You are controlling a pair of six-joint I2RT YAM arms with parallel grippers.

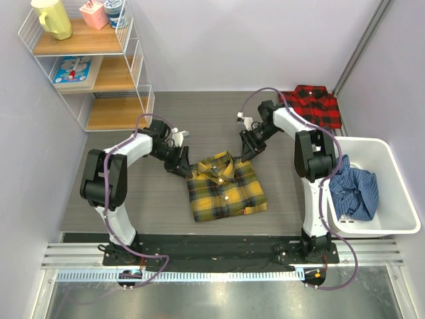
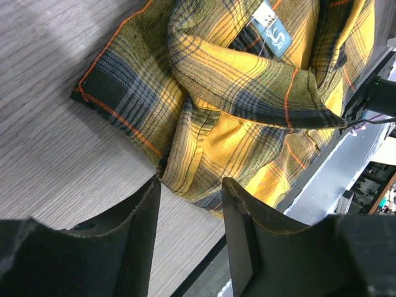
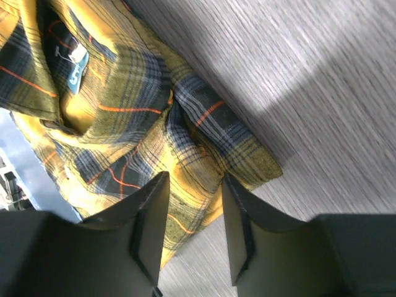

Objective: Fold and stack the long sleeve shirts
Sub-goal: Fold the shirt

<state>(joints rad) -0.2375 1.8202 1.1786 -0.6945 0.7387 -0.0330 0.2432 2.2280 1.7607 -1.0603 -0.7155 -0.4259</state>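
The yellow plaid long sleeve shirt lies folded into a rectangle at the table's middle, collar toward the back. The red-and-black shirt lies folded at the back right corner. My left gripper hovers at the yellow shirt's back left corner. In the left wrist view that gripper is open, with the shirt's edge between its tips. My right gripper sits at the back right corner by the collar. In the right wrist view it is open above the shirt's corner fabric.
A white bin at the right holds a crumpled blue plaid shirt. A wire shelf unit with a yellow jug and cups stands at the back left. The table's front edge meets a metal rail.
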